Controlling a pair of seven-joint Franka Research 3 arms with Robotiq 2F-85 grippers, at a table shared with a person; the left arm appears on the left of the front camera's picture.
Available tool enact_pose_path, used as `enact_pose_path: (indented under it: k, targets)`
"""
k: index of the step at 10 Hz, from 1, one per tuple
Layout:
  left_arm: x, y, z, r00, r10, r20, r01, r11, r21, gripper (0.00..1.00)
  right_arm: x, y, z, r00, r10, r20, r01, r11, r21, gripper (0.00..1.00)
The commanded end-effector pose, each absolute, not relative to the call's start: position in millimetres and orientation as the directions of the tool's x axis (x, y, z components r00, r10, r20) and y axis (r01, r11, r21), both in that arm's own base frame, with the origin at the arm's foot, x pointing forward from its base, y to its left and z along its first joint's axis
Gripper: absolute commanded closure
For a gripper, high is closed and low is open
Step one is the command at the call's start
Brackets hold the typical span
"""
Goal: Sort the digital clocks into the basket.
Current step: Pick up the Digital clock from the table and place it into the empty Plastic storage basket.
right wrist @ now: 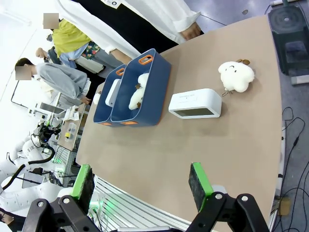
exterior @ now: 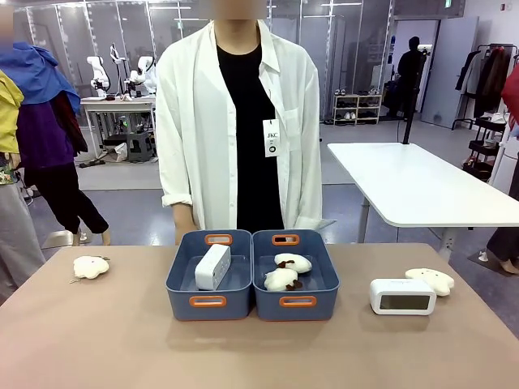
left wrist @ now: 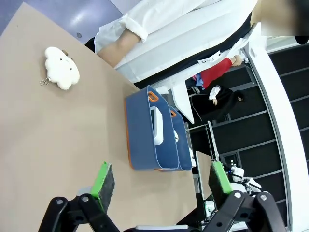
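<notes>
Left gripper [left wrist: 160, 179] fingers were seen at the bottom of the left wrist view. Green pads were spread wide with nothing held between them, and the tan table [left wrist: 58, 135] was seen under them. Right gripper [right wrist: 141, 180] was seen the same way in the right wrist view: jaws wide apart, nothing gripped, the table's edge seen below them.

Two blue bins were set side by side, touching, at mid-table just in front of the person [exterior: 235, 121]. Orange handle inserts were fitted at the near and far ends of each.

Basket [exterior: 180, 293] = the bin on the robot's left. First clock [exterior: 212, 267] was seen inside it, on the side nearer the other bin and tilted. Its display couldn't be made out. Other bin [exterior: 328, 293] was loaded with a plush pair [exterior: 285, 272], cream with dark brown bits.

Second clock [exterior: 402, 297] was seen out on the table, to the robot's right of the other bin and apart from it. It was stood upright, with the grey display turned toward the robot. Right plush [exterior: 431, 280] was laid just behind its far right corner; contact couldn't be judged. Left plush [exterior: 90, 267] was laid well off to the robot's left of the basket, with a small chain attached.

Person's hand [exterior: 186, 232] was seen low behind the basket's far rim, under a white sleeve.
</notes>
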State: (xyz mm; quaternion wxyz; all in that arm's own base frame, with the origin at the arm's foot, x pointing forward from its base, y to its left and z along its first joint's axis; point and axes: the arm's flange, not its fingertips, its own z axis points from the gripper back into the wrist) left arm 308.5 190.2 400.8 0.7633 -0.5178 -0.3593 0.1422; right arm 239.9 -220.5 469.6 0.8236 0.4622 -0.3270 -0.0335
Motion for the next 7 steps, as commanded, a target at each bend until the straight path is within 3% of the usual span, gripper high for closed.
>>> enact_pose_path:
  k: [1, 3, 4, 5, 7]
  targets:
    - [306.1, 189.4, 406.1, 0.712, 0.586, 0.387, 0.152, 0.41, -0.899, 0.0, 239.9, -220.5, 469.6, 0.784, -0.358, 0.508, -0.247, 0.571, 0.783, 0.0]
    - [306.1, 189.4, 406.1, 0.712, 0.586, 0.387, 0.152, 0.41, -0.899, 0.0, 268.7, -210.0, 510.8, 0.826, 0.042, 0.562, -0.449, 0.65, 0.612, 0.0]
    - [306.1, 189.4, 406.1, 0.712, 0.586, 0.387, 0.152, 0.41, -0.899, 0.0, 298.7, -193.5, 510.2, 0.847, 0.122, 0.517, -0.453, 0.674, 0.583, 0.0]
    - [306.1, 189.4, 406.1, 0.712, 0.586, 0.387, 0.152, 0.41, -0.899, 0.0, 316.0, -181.0, 517.9, 0.836, 0.124, 0.534, -0.471, 0.662, 0.583, 0.0]
    - [306.1, 189.4, 406.1, 0.712, 0.586, 0.387, 0.152, 0.41, -0.899, 0.0, 297.7, -206.0, 521.5, 0.83, 0.04, 0.557, -0.431, 0.68, 0.593, 0.0]
